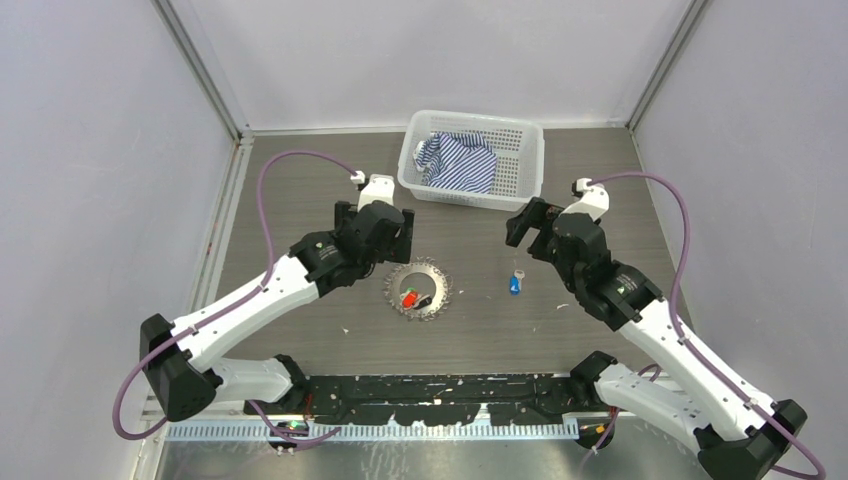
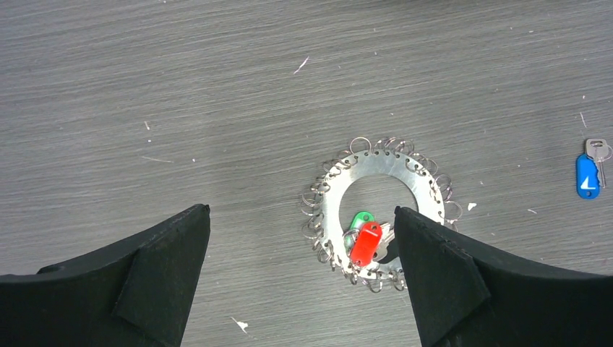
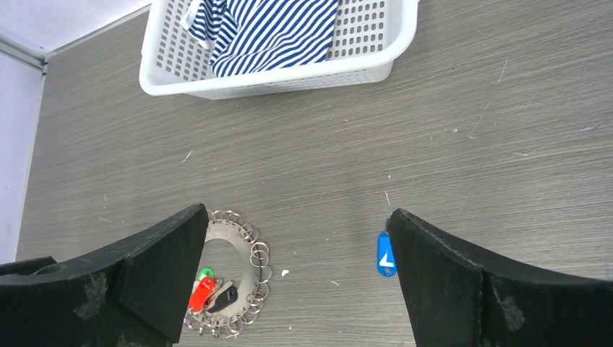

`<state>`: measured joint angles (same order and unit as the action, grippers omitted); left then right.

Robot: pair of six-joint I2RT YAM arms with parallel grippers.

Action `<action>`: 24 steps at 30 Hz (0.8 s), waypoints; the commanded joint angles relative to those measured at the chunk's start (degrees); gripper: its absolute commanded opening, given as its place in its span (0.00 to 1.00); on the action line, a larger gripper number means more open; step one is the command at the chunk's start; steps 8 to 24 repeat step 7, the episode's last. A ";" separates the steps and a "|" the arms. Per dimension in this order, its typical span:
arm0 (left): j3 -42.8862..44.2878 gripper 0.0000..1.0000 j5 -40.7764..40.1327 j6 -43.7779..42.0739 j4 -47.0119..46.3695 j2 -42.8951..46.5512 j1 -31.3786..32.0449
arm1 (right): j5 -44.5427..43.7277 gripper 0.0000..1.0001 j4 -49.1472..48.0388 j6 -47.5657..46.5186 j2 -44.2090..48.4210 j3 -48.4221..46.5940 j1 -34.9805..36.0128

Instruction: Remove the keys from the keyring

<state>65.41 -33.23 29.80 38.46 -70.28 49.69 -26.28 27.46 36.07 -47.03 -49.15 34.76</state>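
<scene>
The keyring point(image 1: 419, 290) is a flat silvery hoop rimmed with small split rings, lying on the table; it also shows in the left wrist view point(image 2: 379, 166) and the right wrist view point(image 3: 246, 249). A red key point(image 2: 366, 243), a green tag point(image 2: 361, 218) and a black key point(image 3: 224, 295) hang at its near edge. A blue key point(image 1: 516, 283) lies loose on the table to the right, also in the left wrist view point(image 2: 587, 176) and the right wrist view point(image 3: 385, 254). My left gripper point(image 2: 302, 278) is open above the ring's left side. My right gripper point(image 3: 293, 285) is open and empty, above the table behind the blue key.
A white plastic basket point(image 1: 523, 165) with a blue-and-white striped cloth point(image 1: 458, 160) stands at the back centre; it also shows in the right wrist view point(image 3: 289, 72). Small white specks lie scattered on the grey wood-grain table. Grey walls close in left, right and behind.
</scene>
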 commanded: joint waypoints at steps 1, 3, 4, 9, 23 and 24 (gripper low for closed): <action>1.83 1.00 -1.74 0.01 -0.28 0.45 -0.39 | 0.28 1.00 -2.47 -0.48 -0.67 -0.36 -0.08; 1.62 1.00 -1.94 -0.23 -0.47 0.62 -0.39 | 0.09 1.00 -2.67 -0.39 -0.69 -0.26 -0.10; 1.51 1.00 -2.12 -0.27 -0.43 0.73 -0.39 | -0.05 1.00 -2.70 -0.38 -0.57 -0.21 -0.08; 1.23 1.00 -2.42 -0.35 -0.62 1.08 -0.39 | -0.34 1.00 -2.83 0.02 -0.38 0.01 -0.08; 1.23 1.00 -2.42 -0.35 -0.62 1.08 -0.39 | -0.34 1.00 -2.83 0.02 -0.38 0.01 -0.08; 1.23 1.00 -2.42 -0.35 -0.62 1.08 -0.39 | -0.34 1.00 -2.83 0.02 -0.38 0.01 -0.08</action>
